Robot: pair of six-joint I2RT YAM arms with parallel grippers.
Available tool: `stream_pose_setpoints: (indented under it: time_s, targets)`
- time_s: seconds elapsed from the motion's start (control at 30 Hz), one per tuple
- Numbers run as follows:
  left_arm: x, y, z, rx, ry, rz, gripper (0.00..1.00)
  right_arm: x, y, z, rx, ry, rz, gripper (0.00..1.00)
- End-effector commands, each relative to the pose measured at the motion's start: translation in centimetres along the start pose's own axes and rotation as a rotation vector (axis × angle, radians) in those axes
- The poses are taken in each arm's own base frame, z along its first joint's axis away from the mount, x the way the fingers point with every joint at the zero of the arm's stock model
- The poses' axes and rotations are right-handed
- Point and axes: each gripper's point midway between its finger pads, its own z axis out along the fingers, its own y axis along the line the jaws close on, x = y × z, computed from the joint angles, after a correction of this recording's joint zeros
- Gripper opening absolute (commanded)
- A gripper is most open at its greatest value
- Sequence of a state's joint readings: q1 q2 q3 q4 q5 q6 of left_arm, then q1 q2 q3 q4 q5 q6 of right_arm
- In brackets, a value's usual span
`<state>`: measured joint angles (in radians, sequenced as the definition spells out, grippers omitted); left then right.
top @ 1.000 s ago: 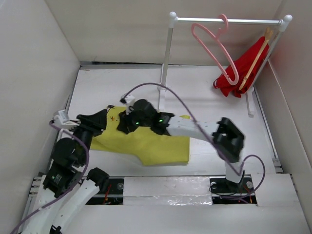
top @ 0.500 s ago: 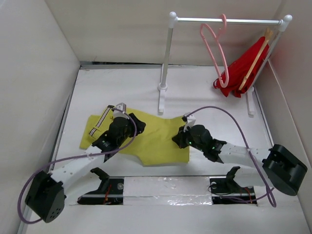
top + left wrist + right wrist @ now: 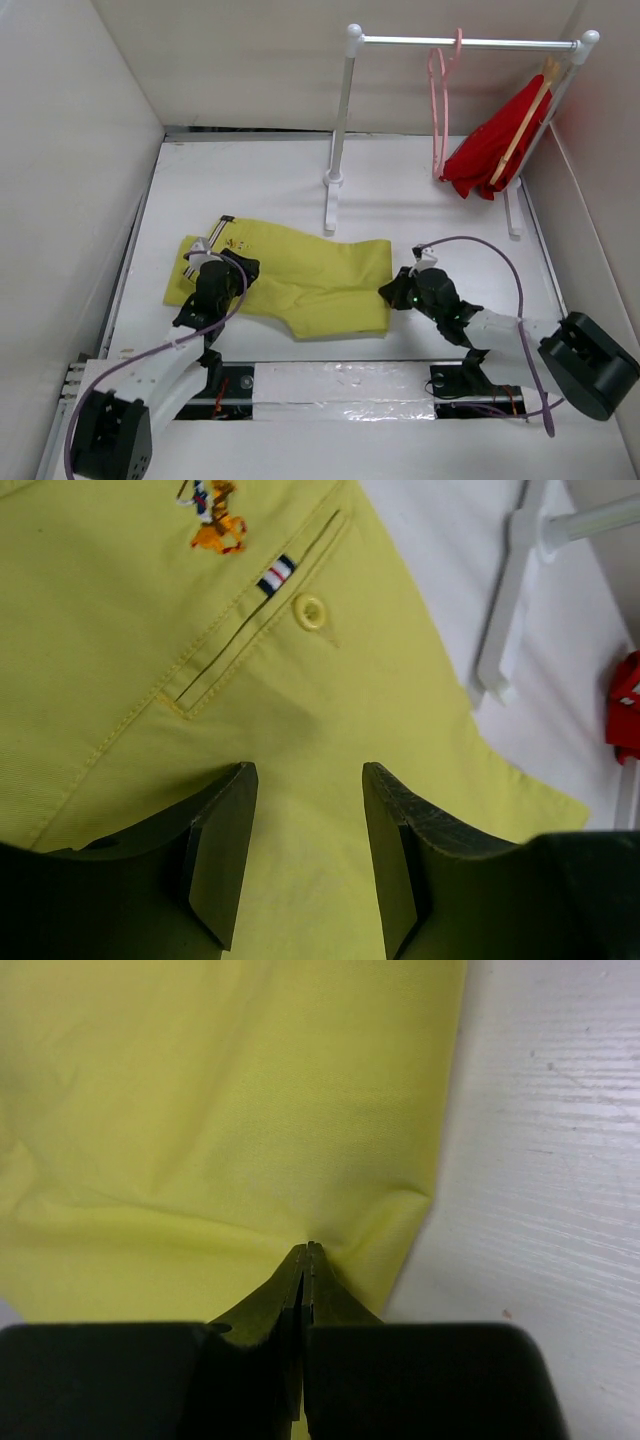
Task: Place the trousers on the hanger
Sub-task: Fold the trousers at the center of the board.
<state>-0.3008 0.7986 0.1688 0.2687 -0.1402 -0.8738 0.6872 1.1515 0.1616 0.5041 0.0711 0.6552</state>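
You are looking at the trousers (image 3: 300,280) lying flat on the table (image 3: 250,180), striped waistband toward the left wall. Your left gripper (image 3: 305,805) is hovering over the waistband end with its jaws standing apart and nothing between them; the wrist view is showing a pocket (image 3: 255,615) and a button (image 3: 309,611) just beyond the tips. Your right gripper (image 3: 308,1252) is sitting at the right leg's edge, fingertips pressed together on a small pucker of yellow cloth (creases are running straight into the tips). The hanger (image 3: 438,110) is hanging on the rail (image 3: 460,43), well apart from the trousers, beside the red garment (image 3: 490,150).
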Motion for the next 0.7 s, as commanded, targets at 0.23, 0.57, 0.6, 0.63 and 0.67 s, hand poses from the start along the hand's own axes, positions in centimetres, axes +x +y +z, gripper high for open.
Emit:
stream_pose_setpoints:
  time_s: [0.23,0.57,0.6,0.63,0.67]
  targets:
    - [-2.6,-8.7,-3.9,0.289,-0.041,0.089,0.41,-8.6,5.4,-0.8,-0.074,-0.181,-0.153,0.03]
    - [2.5,-12.2,-4.4,0.44,0.11,0.185,0.36,-11.8,-2.4,7.5,0.046,-0.138,-0.015,0.0]
    - [2.7,-12.3,-4.4,0.454,0.117,0.185,0.35,-12.4,-2.5,7.7,0.047,-0.146,-0.01,0.0]
    - [2.5,-12.7,-4.5,0.47,0.104,0.183,0.35,-13.8,-1.7,8.1,0.03,-0.173,-0.017,0.0]
    - [2.6,-12.9,-4.6,0.488,0.112,0.191,0.35,-14.3,-1.5,8.2,0.031,-0.174,-0.022,0.0]
